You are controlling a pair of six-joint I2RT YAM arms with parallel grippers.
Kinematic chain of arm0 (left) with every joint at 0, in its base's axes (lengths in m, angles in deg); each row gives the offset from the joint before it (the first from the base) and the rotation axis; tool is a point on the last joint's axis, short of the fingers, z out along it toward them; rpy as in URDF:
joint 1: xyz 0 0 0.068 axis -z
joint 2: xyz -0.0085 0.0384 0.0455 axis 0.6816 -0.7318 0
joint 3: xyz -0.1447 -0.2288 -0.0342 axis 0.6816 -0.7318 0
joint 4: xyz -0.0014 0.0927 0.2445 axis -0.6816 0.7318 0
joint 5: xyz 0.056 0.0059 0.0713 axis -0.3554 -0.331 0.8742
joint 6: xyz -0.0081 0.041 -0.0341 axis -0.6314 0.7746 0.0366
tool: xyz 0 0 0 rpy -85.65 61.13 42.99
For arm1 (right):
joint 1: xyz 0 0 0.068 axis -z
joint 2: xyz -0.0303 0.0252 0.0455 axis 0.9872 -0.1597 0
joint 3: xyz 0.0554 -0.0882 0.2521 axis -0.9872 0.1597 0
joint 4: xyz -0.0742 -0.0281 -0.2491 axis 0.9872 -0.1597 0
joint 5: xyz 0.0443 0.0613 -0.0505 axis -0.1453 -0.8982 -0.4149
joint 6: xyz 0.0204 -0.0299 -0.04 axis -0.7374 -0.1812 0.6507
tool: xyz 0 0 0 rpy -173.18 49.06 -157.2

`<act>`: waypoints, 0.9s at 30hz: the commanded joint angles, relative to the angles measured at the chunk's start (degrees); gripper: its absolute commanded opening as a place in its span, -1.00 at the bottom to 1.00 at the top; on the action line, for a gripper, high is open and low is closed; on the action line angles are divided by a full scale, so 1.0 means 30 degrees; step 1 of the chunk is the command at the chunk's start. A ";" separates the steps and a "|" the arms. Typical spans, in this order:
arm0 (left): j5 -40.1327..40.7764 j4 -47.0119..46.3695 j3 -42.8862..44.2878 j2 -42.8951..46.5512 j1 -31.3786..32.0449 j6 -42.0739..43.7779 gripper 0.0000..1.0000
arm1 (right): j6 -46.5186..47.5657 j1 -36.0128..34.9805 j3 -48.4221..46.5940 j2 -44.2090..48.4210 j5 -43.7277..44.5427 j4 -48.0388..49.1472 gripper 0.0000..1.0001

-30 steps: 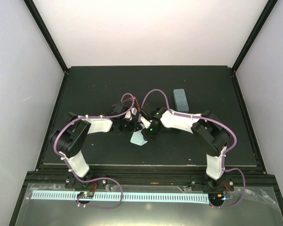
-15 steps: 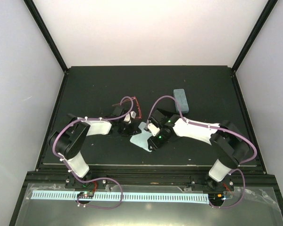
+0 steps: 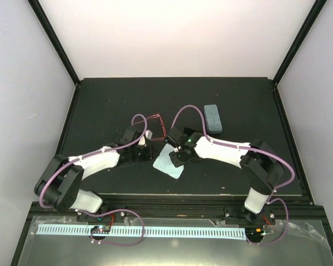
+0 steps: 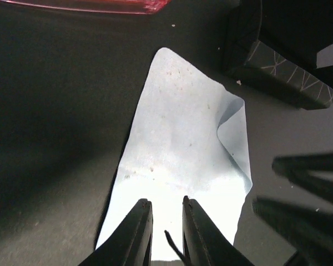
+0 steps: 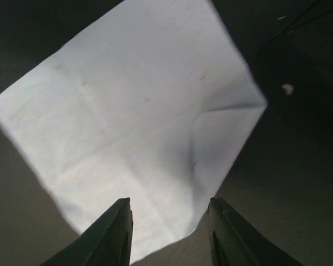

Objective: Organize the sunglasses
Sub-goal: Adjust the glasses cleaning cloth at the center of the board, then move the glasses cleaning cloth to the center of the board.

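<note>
Hovering over cloth (image 5: 133,111): right gripper (image 5: 169,233) spread, left gripper (image 4: 166,233) barely parted. Risk: crowded grippers clash, cloth snagged instead of sunglasses (image 3: 158,117).

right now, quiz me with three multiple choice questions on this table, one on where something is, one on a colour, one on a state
1. In the top view, where is the case relative to the cloth?
A. lying on it
B. farther back and to the right, apart from it
C. nearer the arm bases
2. What colour is the cloth?
A. red
B. light blue
C. yellow
3. How is the right hand?
A. shut on the cloth
B. holding the case
C. open over the cloth, empty

Answers: 1 B, bare table separates them; 2 B, the top view shows it pale blue; 3 C, its fingers stand apart with nothing between.
</note>
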 commanded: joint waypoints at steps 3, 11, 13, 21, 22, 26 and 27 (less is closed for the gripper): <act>-0.2033 -0.0724 -0.1032 0.1078 0.0019 0.1069 -0.70 | -0.0798 -0.0021 -0.1302 -0.2172 0.3872 -0.1162 -0.14; -0.3702 -0.1919 -0.1525 -0.0025 0.0021 0.1017 -0.70 | -0.3473 0.0005 -0.1137 -0.2920 0.6148 -0.2449 -0.10; -0.3177 -0.1564 -0.1621 0.0315 0.0026 0.1077 -0.70 | -0.5026 0.0006 -0.0910 -0.2561 0.7568 -0.3043 -0.12; -0.1270 -0.0248 -0.1910 0.2173 0.0011 0.1050 -0.69 | -0.8710 0.0010 -0.0777 -0.1242 1.0230 -0.5099 -0.18; -0.0826 -0.0022 -0.1930 0.2479 0.0025 0.0997 -0.68 | -0.8077 -0.0055 -0.0855 -0.1088 0.9643 -0.4653 -0.19; 0.1532 0.1030 -0.2170 0.4254 -0.0003 0.0284 -0.68 | -0.4343 -0.0802 -0.0899 -0.0312 0.5496 -0.2231 -0.18; 0.2329 0.1313 -0.2254 0.4822 -0.0039 0.0018 -0.68 | -0.3733 -0.0974 -0.0980 -0.0305 0.4525 -0.1919 -0.18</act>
